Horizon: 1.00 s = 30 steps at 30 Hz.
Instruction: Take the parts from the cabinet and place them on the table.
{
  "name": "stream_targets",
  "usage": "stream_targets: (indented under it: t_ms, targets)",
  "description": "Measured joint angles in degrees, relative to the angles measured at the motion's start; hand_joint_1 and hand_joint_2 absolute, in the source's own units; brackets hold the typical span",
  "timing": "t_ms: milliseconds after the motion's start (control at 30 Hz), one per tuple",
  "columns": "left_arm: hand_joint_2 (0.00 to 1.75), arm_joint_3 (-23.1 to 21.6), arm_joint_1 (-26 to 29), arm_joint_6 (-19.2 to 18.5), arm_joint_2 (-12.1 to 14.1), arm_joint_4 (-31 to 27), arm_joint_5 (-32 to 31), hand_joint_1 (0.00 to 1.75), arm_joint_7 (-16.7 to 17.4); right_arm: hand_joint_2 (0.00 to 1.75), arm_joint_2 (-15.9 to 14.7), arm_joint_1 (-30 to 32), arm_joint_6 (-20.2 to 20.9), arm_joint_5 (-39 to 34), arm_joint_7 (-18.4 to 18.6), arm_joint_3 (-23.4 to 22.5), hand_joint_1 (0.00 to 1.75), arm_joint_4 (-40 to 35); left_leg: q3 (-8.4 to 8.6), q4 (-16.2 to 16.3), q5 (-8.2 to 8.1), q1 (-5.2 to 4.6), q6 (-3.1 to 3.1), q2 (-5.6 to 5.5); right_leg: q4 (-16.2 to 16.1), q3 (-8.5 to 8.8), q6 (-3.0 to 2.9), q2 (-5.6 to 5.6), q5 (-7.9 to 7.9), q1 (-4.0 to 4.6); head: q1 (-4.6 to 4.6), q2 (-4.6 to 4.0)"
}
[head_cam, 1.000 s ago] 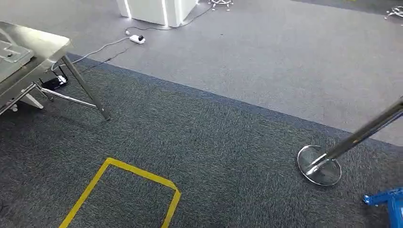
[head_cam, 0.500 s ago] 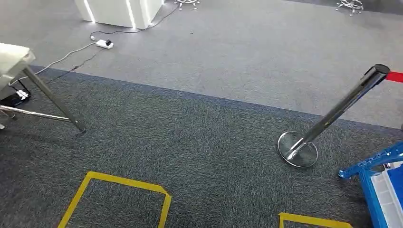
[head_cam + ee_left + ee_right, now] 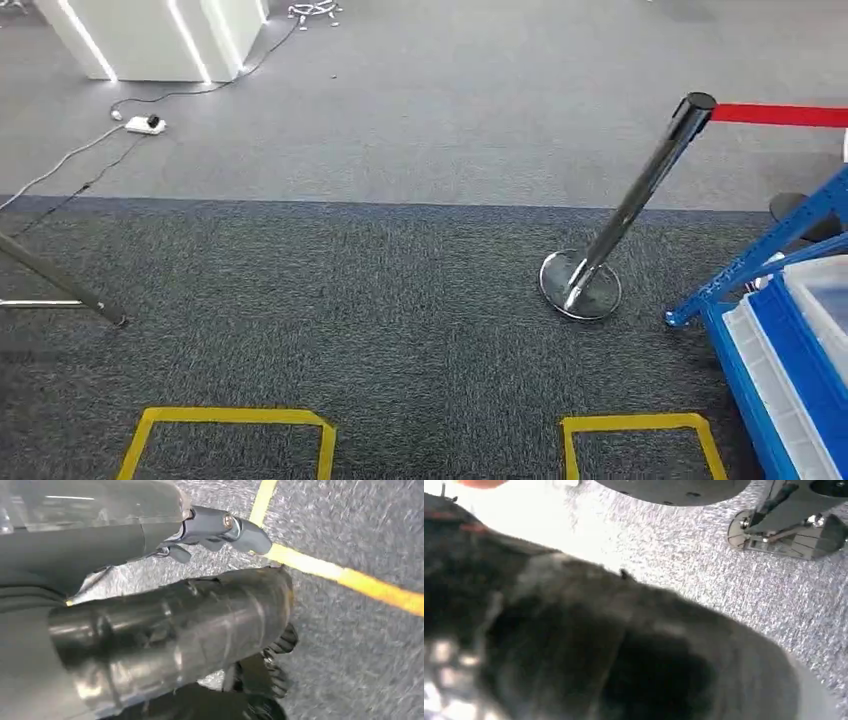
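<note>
The cabinet [image 3: 770, 300], a blue metal frame holding blue and pale bins, stands at my right on the dark carpet [image 3: 400, 300]; I cannot make out any parts in it. My left hand [image 3: 165, 645] hangs over a yellow tape line [image 3: 350, 577], my right hand [image 3: 599, 655] is a dark blur, and I cannot tell how either hand's fingers lie. A chrome stanchion [image 3: 625, 215] with a red belt [image 3: 780, 115] stands near the cabinet, and a table leg [image 3: 60, 282] lies well apart at my left.

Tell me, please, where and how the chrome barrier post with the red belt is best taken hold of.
Probably the shaft of the chrome barrier post, just below its black cap, from the side opposite the red belt: the shaft is slim and round with open space there, while the round base lies flat on the carpet.
</note>
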Motion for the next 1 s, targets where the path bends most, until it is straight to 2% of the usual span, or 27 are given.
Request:
stream_targets:
  t_ms: [33, 67, 133, 167, 200, 300, 333, 367, 400, 467, 500, 533, 567, 600, 633, 667, 700, 733, 800, 833, 867, 900, 967, 1000]
  targets:
    - [0.0, 0.0, 0.11, 0.0, 0.0, 0.0, 0.02, 0.0, 0.0, 0.0, 0.0, 0.1, -0.02, 0.0, 0.0, -0.02, 0.0, 0.0, 0.01, -0.54, 1.29, 0.06, -0.07, -0.01, 0.22, 0.0, 0.03, 0.86, -0.1, -0.04, 0.02, 0.0]
    - [0.0, 0.02, 0.13, 0.02, 0.02, 0.0, 0.07, 0.0, -0.02, 0.0, 0.0, 0.15, -0.02, 0.0, -0.02, -0.04, 0.0, 0.0, 1.1, -3.49, 3.62, 0.12, -0.08, -0.05, 0.46, 0.0, 0.22, 1.48, -0.25, -0.12, 0.0, 0.0]
    - [0.0, 0.02, 0.07, 0.09, 0.18, 0.0, 0.15, 0.0, -0.02, 0.0, 0.09, 0.24, -0.18, 0.2, 0.0, -0.04, 0.0, 0.0, 5.34, -13.51, 9.32, 0.32, -0.19, -0.34, 1.35, 0.04, 0.7, 2.36, -0.89, -0.36, 0.0, 0.0]
    - [0.0, 0.02, 0.06, 0.09, 0.2, 0.0, 0.28, 0.0, -0.05, 0.0, 0.09, 0.29, -0.28, 0.35, 0.0, -0.04, 0.0, 0.0, 6.14, -15.83, 8.74, 0.26, -0.16, -1.02, 1.96, -0.21, 1.25, 2.58, -1.34, -0.16, 0.06, 0.0]
    - [0.0, 0.0, -0.3, 0.09, 0.2, 0.0, 0.44, 0.0, -0.09, 0.0, 0.09, 0.21, -0.33, 0.46, 0.02, -0.04, 0.0, 0.0, 6.05, -16.1, 9.03, 0.14, 0.45, -1.3, 2.46, -0.49, 1.63, 2.76, -1.6, -0.04, 0.02, 0.0]
    - [0.0, 0.0, -0.41, 0.17, 0.2, 0.0, 0.63, 0.0, 0.26, 0.0, 0.09, 0.38, -0.33, 0.79, 0.04, -0.07, 0.0, 0.0, 6.04, -16.02, 9.26, -0.19, 1.46, -1.08, 2.1, -0.55, 2.2, 2.75, -1.44, -0.14, 0.04, 0.0]
    - [0.0, 0.02, -0.33, 0.2, 0.17, 0.0, 0.68, 0.0, 0.35, 0.0, 0.09, 0.4, -0.35, 0.9, 0.04, -0.09, 0.0, 0.0, 6.08, -16.36, 9.56, 0.07, 1.95, -0.76, 2.4, -0.59, 2.42, 2.18, -1.81, -0.16, 0.04, 0.0]
    - [0.0, 0.02, -0.33, 0.2, 0.2, 0.0, 0.7, 0.0, 0.35, 0.0, 0.09, 0.39, -0.35, 0.92, 0.07, -0.09, 0.0, 0.0, 6.1, -16.45, 9.62, 0.05, 2.16, -0.71, 3.75, -1.06, 2.59, 0.27, -2.94, -0.12, 0.11, 0.0]
    - [0.0, 0.02, -0.3, 0.22, 0.2, 0.0, 0.72, 0.0, 0.37, 0.0, 0.09, 0.29, -0.35, 0.94, 0.04, -0.09, 0.0, 0.0, 5.99, -16.46, 9.64, -0.04, 2.5, -0.5, 7.48, -2.82, 2.8, -0.91, -5.27, -0.11, 0.06, 0.0]
    - [0.0, 0.02, -0.09, 0.24, 0.22, 0.0, 0.83, 0.0, 0.53, 0.0, 0.09, 0.22, -0.33, 0.94, 0.04, -0.09, 0.0, 0.0, 5.83, -16.45, 9.55, -0.32, 2.65, 0.01, 16.6, -7.31, 2.98, -1.38, -9.33, -0.14, 0.06, 0.0]
    - [0.0, 0.02, -0.04, 0.26, 0.22, 0.0, 0.85, 0.0, 0.59, 0.0, 0.11, 0.23, -0.33, 0.94, 0.04, -0.09, 0.0, 0.0, 5.82, -16.44, 9.52, -0.47, 2.7, 0.23, 19.95, -8.99, 2.91, -1.43, -10.12, -0.12, 0.09, 0.0]
    - [0.0, 0.04, 0.0, 0.26, 0.22, 0.0, 0.85, 0.0, 0.7, 0.0, 0.11, 0.29, -0.31, 0.94, 0.04, -0.09, 0.0, 0.0, 5.88, -16.44, 9.48, -0.6, 2.77, 0.36, 20.29, -9.27, 2.72, -1.43, -9.36, -0.1, 0.06, 0.0]
    - [0.0, 0.04, 0.0, 0.22, 0.2, 0.0, 0.87, 0.0, 0.77, 0.0, 0.11, 0.36, -0.28, 0.94, 0.06, -0.11, 0.0, 0.0, 5.99, -16.44, 9.4, -0.71, 2.79, 0.42, 17.74, -8.11, 2.38, -1.43, -7.34, 0.01, 0.09, 0.0]
    - [0.0, 0.04, -0.02, 0.17, 0.17, 0.0, 0.9, 0.0, 0.77, 0.0, 0.11, 0.39, -0.26, 1.01, 0.07, -0.11, 0.0, 0.0, 6.2, -16.44, 9.21, -0.77, 2.83, 0.43, 13.31, -5.89, 1.88, -1.44, -4.72, 0.23, 0.09, 0.0]
    - [0.0, 0.04, -0.06, 0.04, 0.11, 0.0, 0.9, 0.0, 0.68, 0.0, 0.09, 0.35, -0.26, 1.03, 0.04, -0.11, 0.0, 0.0, 6.5, -16.56, 8.66, -0.79, 2.8, 0.47, 7.52, -3.0, 1.26, -1.58, -1.95, 0.64, 0.09, 0.0]
    - [0.0, 0.04, -0.02, 0.02, 0.02, 0.0, 0.9, 0.0, 0.5, 0.0, 0.09, 0.29, -0.26, 1.03, 0.04, -0.11, 0.0, 0.0, 6.54, -16.61, 8.53, -0.67, 2.79, 0.69, 3.12, -0.92, 0.56, -2.49, -1.15, 1.23, 0.09, 0.0]
    - [0.0, 0.04, -0.06, -0.17, -0.09, 0.0, 0.96, 0.0, 0.22, 0.0, 0.0, 0.05, -0.24, 1.03, 0.04, -0.13, 0.0, -0.02, 6.72, -16.56, 7.98, -0.92, 2.3, 0.9, 2.03, -0.32, 0.21, -3.43, -2.71, 1.63, 0.06, 0.0]
    - [0.0, 0.02, -0.07, -0.28, -0.09, 0.0, 1.03, 0.0, 0.11, 0.0, 0.0, -0.19, -0.24, 1.03, 0.04, -0.13, 0.0, 0.0, 6.63, -16.72, 7.71, -0.6, 1.72, 0.95, 1.91, -0.28, 0.32, -3.35, -3.05, 1.89, 0.11, 0.0]
    - [0.0, 0.02, -0.12, -0.46, -0.13, 0.0, 1.03, 0.0, 0.11, 0.0, 0.0, -0.12, -0.22, 1.03, 0.04, -0.15, 0.0, -0.02, 7.33, -17.1, 7.44, -0.29, 1.05, 1.55, 1.59, -0.03, -0.16, -2.84, -3.33, 2.13, 0.09, 0.0]
    - [0.0, 0.02, -0.35, -0.46, -0.2, 0.0, 1.03, 0.0, 0.09, 0.0, 0.0, -0.07, -0.24, 1.03, 0.04, -0.2, 0.0, -0.02, 7.78, -17.23, 7.04, -0.77, 0.6, 1.9, 0.42, 1.51, -0.64, -2.33, -2.95, 1.51, 0.06, 0.0]
    - [0.0, 0.04, -0.3, -0.44, -0.13, 0.0, 1.03, 0.0, 0.02, 0.0, 0.09, 0.27, -0.22, 1.05, 0.09, -0.22, 0.0, 0.0, 8.0, -15.45, 7.22, -0.51, 0.61, 1.15, -0.57, 2.69, -0.88, -2.33, -2.62, 1.28, 0.04, 0.0]
    - [0.0, 0.02, -0.3, -0.48, -0.11, 0.0, 1.03, 0.0, -0.04, 0.0, 0.09, 0.31, -0.22, 1.05, 0.09, -0.24, 0.0, 0.0, 6.71, -12.74, 6.18, -0.53, 0.54, 0.5, -0.77, 3.36, -1.37, -2.34, -2.89, 1.06, 0.05, 0.0]
    - [0.0, 0.04, -0.14, -0.46, -0.11, 0.0, 1.03, 0.0, -0.02, 0.0, 0.13, 0.2, -0.2, 1.05, 0.11, -0.26, 0.0, 0.0, 0.73, -3.57, 3.13, -0.16, -0.04, -0.05, -0.77, 4.78, -1.31, -2.12, -3.87, 0.83, -0.07, 0.0]
    - [0.0, 0.04, 0.07, -0.46, -0.09, 0.0, 1.03, 0.0, -0.02, 0.0, 0.2, 0.24, -0.15, 1.05, 0.11, -0.26, 0.0, 0.0, -2.55, 0.33, 2.72, -0.01, -0.36, -0.08, -0.77, 5.53, -1.17, -1.79, -4.65, 0.78, -0.07, 0.0]
